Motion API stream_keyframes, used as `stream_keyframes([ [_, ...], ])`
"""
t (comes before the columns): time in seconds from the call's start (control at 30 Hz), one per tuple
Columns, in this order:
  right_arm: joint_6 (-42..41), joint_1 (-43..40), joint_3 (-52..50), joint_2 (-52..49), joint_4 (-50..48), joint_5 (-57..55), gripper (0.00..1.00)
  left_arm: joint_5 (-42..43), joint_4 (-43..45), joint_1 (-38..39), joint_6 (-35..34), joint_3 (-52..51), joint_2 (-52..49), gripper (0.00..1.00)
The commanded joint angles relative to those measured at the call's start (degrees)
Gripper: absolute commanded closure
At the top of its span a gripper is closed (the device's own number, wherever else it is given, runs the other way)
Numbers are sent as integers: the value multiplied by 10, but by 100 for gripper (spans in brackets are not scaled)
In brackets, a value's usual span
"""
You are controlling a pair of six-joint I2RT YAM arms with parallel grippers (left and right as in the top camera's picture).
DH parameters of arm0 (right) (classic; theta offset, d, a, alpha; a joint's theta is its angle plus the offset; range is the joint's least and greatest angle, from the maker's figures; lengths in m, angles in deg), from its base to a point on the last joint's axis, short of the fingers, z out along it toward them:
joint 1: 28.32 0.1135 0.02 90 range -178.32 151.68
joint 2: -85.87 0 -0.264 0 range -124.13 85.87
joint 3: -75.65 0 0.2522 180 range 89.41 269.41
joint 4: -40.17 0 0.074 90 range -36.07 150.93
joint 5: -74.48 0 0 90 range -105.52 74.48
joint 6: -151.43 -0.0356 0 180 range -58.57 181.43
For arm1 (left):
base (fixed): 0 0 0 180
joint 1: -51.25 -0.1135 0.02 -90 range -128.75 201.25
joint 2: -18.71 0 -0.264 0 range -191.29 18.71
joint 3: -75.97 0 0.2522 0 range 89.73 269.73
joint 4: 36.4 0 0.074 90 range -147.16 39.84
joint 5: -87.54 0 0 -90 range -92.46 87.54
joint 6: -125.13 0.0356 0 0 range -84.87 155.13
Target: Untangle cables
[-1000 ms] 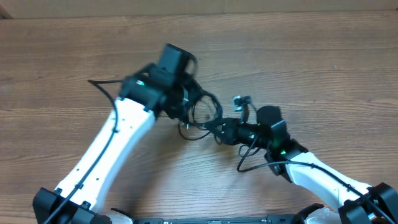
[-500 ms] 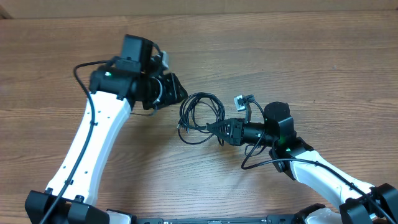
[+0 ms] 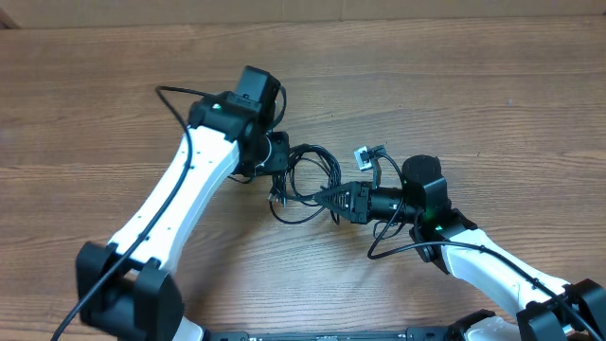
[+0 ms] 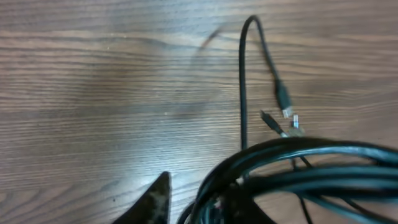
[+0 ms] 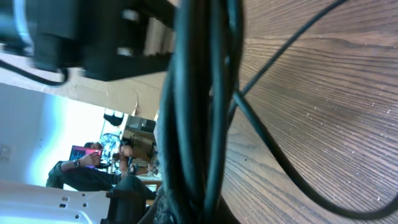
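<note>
Overhead: cables (image 3: pixel 309 171) hung coiled above mid-tabletop (image 3: pixel 473 95) between the arms | right end effector (image 3: pixel 333 198) clamped shut on their right edge | left end effector (image 3: pixel 276 159) at their left edge, grip impossible to tell | left wrist view added one cord arching to small plug tips (image 4: pixel 286 111).

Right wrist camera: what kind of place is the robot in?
Probably a robotics lab or workshop. The white left arm and right arm reach tangled black cables held above a wooden table, and the right wrist view shows a bright room beyond with what looks like a seated person.
</note>
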Motion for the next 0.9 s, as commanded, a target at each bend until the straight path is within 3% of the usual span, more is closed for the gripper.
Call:
stream_keyframes([
  [0.0, 12, -1, 3, 3, -7, 13, 96, -36, -5, 4, -9, 5, -30, 80],
  [0.17, 12, -1, 3, 3, -7, 13, 96, -33, -12, 4, -9, 5, -64, 95],
  [0.27, 12, -1, 3, 3, -7, 13, 96, -19, -12, 7, -7, 5, -83, 96],
  [0.4, 12, -1, 3, 3, -7, 13, 96, 21, -11, 11, 12, 4, -101, 67],
  [0.47, 12, -1, 3, 3, -7, 13, 96, 47, -7, 14, 27, 3, -109, 59],
  [0.53, 12, -1, 3, 3, -7, 13, 96, 54, -5, 17, 35, 1, -117, 67],
  [0.57, 12, -1, 3, 3, -7, 13, 96, 50, -5, 18, 35, 1, -121, 85],
  [0.6, 12, -2, 3, 3, -7, 13, 96, 43, -7, 19, 34, 1, -126, 96],
  [0.73, 12, -3, 3, 3, -5, 13, 95, -10, -20, 13, 30, 1, -132, 96],
  [0.8, 12, -3, 3, 3, 5, 6, 78, -51, -37, 1, 14, 9, -125, 96],
  [0.87, 14, -3, 3, 3, 29, -23, 71, -65, -56, -16, 8, 23, -111, 96],
])
